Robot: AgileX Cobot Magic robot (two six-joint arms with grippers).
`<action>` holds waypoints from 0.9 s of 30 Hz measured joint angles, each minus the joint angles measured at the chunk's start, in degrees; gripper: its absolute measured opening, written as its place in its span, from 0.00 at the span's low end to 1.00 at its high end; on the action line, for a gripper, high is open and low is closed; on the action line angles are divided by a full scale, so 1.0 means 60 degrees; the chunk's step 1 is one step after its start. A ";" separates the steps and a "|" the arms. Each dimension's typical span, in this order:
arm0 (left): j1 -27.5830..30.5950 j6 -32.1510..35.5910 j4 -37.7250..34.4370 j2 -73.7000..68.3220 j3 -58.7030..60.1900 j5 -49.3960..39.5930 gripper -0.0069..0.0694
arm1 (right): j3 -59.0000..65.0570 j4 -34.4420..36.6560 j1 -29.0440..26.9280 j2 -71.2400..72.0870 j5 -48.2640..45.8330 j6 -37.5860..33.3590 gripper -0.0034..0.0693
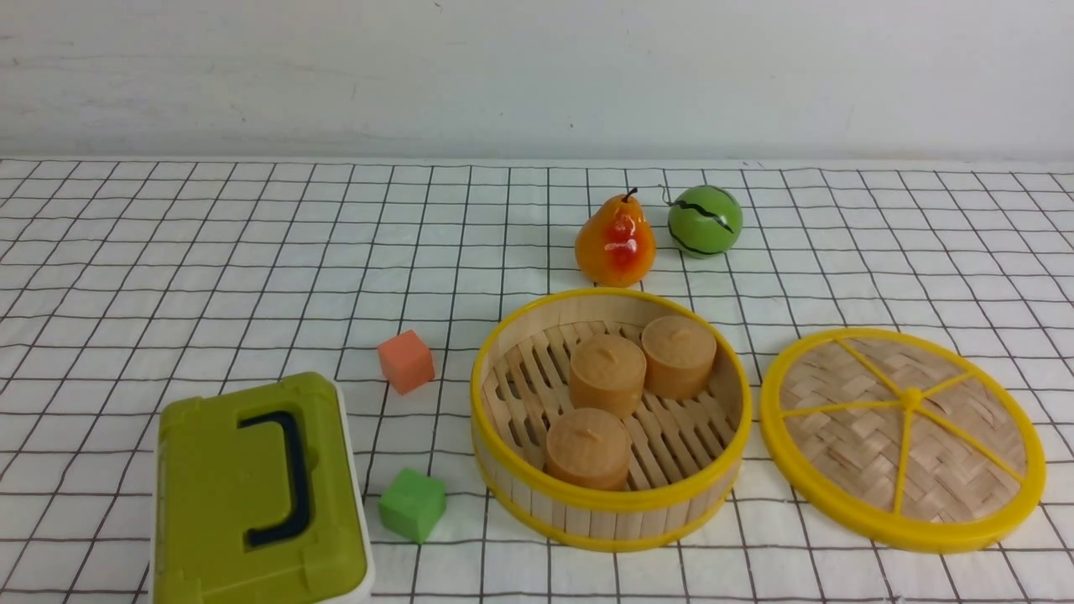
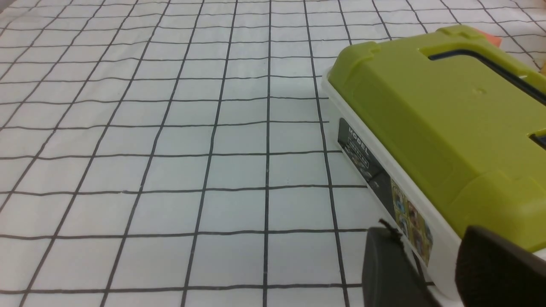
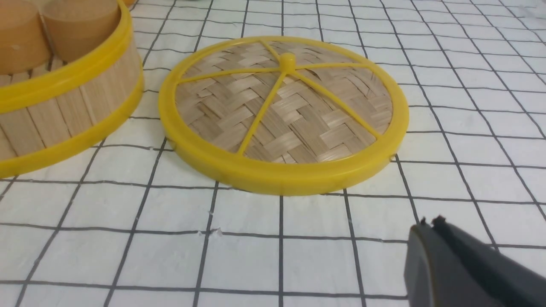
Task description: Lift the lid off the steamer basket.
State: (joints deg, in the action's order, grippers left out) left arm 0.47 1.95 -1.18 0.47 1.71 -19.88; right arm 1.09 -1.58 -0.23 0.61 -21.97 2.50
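The steamer basket (image 1: 604, 513) stands open right of the table's middle, with three tan round buns (image 1: 606, 374) on its slatted floor. The lid (image 1: 904, 436) lies flat on the cloth just right of the basket, apart from it, knob up. In the right wrist view, the lid (image 3: 281, 111) lies beside the basket (image 3: 64, 111). My right gripper (image 3: 430, 224) is shut and empty, low over the cloth a little short of the lid. My left gripper (image 2: 426, 256) is open beside the olive-green box (image 2: 435, 115), whose white corner shows between the fingers. Neither gripper shows in the front view.
The olive-green box with a dark handle (image 1: 256, 495) sits at the front left. An orange cube (image 1: 406, 361) and a green cube (image 1: 412, 504) lie between it and the basket. A pear (image 1: 615, 242) and a green ball (image 1: 705, 221) stand behind the basket.
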 joint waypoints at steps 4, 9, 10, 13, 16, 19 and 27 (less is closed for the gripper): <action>0.0000 0.0000 0.0000 0.0000 0.0000 0.0000 0.40 | 0.0000 0.0000 0.0000 0.0000 0.0000 0.0000 0.04; 0.0000 0.0000 0.0000 0.0000 0.0000 0.0000 0.40 | 0.0000 0.0000 0.0000 0.0000 0.0000 -0.0012 0.04; 0.0000 0.0000 0.0000 0.0000 0.0000 0.0000 0.40 | 0.0000 0.0000 0.0000 0.0000 0.0000 -0.0012 0.04; 0.0000 0.0000 0.0000 0.0000 0.0000 0.0000 0.40 | 0.0000 0.0008 0.0000 0.0000 0.0000 -0.0012 0.04; 0.0000 0.0000 0.0000 0.0000 0.0000 0.0000 0.40 | 0.0000 0.0008 0.0000 0.0000 0.0000 -0.0012 0.05; 0.0000 0.0000 0.0000 0.0000 0.0000 0.0000 0.40 | 0.0000 0.0008 0.0000 0.0000 0.0000 -0.0012 0.05; 0.0000 0.0000 0.0000 0.0000 0.0000 0.0000 0.40 | 0.0000 0.0019 0.0000 0.0000 0.0000 -0.0012 0.06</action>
State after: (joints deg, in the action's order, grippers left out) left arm 0.47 1.95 -1.18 0.47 1.71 -19.88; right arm 1.09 -1.47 -0.23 0.61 -21.97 2.43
